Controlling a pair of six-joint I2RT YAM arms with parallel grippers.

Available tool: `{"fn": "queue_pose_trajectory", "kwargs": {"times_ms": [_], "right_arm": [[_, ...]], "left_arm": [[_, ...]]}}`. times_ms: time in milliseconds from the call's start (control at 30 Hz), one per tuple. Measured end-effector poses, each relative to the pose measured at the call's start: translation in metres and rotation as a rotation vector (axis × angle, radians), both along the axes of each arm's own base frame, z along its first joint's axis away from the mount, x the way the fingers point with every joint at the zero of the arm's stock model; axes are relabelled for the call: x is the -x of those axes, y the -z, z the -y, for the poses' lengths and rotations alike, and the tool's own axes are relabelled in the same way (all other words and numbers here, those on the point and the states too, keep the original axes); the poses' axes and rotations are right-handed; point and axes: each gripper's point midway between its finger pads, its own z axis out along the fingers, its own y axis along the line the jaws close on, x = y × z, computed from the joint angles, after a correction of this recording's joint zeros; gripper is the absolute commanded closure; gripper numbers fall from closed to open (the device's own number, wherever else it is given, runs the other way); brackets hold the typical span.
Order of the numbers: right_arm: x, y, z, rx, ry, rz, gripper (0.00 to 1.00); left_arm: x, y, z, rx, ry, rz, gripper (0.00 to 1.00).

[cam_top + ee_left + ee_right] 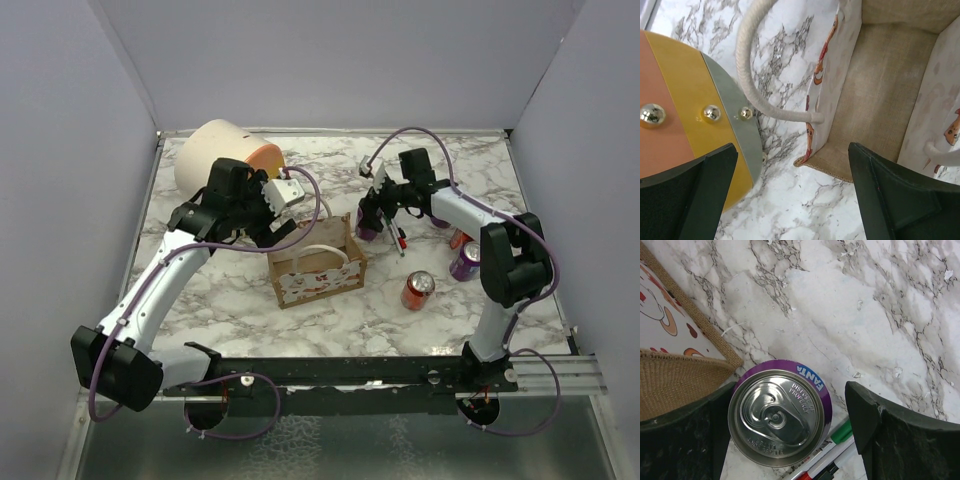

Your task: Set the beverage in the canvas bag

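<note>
The canvas bag (316,272) stands upright and open in the middle of the table; the left wrist view shows its bare woven inside (875,95) and a cream loop handle (752,75). A purple Fanta can (777,412) stands upright just right of the bag's corner (670,375). My right gripper (790,390) is open and straddles this can: the left finger is against its side, the right finger stands apart from it. In the top view the right gripper (369,216) hides most of the can. My left gripper (263,228) is open and empty, over the marble (792,200) between the bag and the cylinder.
A large cream-and-orange cylinder (222,155) lies at the back left, its studded end (685,100) close to my left finger. Markers (840,455) lie beside the can. A red can (417,290) and a purple can (465,260) stand right of the bag.
</note>
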Motion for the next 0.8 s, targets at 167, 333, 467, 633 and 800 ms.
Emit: {"fn": "queue_pose_trajectory", "kwargs": {"times_ms": [167, 333, 467, 633, 800], "right_arm": [[0.001, 0.0, -0.001, -0.008, 0.007, -0.013, 0.35], [0.001, -0.001, -0.001, -0.009, 0.008, -0.014, 0.55], [0.003, -0.002, 0.002, 0.008, 0.02, -0.025, 0.71], [0.008, -0.023, 0.011, 0.034, 0.054, -0.017, 0.84], [0.007, -0.106, 0.011, -0.015, 0.055, 0.117, 0.97]], "left_arm": [[-0.001, 0.016, -0.007, -0.026, -0.043, -0.021, 0.05], [0.0, 0.028, -0.011, -0.04, -0.073, -0.041, 0.05], [-0.001, 0.031, -0.013, -0.033, -0.089, -0.05, 0.05], [-0.002, 0.024, -0.017, -0.011, -0.113, -0.032, 0.06], [-0.007, 0.019, -0.026, 0.021, -0.163, -0.03, 0.09]]}}
